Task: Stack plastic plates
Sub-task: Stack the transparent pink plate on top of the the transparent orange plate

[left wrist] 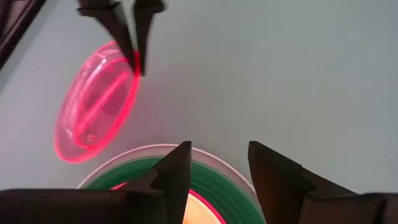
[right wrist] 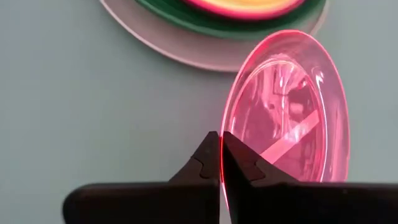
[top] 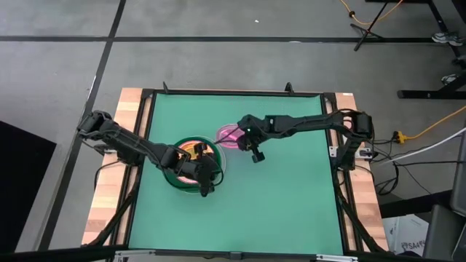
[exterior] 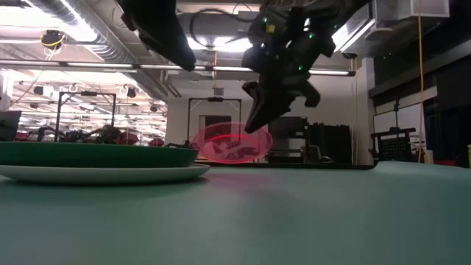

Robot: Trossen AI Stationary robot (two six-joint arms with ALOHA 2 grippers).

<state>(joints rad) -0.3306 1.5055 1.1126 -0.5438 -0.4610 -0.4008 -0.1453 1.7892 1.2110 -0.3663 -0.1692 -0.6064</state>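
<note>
A: where's the pink plate [right wrist: 289, 115]?
B: tilted up off the mat, right gripper [right wrist: 221, 163] pinching its rim, just beside the stack [top: 191, 161]. left gripper [left wrist: 219, 168] hangs spread over the stack

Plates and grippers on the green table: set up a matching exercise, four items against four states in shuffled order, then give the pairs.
Items:
1. pink plate
2. white plate
3. left gripper
4. right gripper

States:
A. open, above the stack
B. shut on a plate's rim
C. bottom of the stack, on the table
D. tilted, held by its edge beside the stack

Pairs: 1-D, 2-C, 3-A, 4-B
</note>
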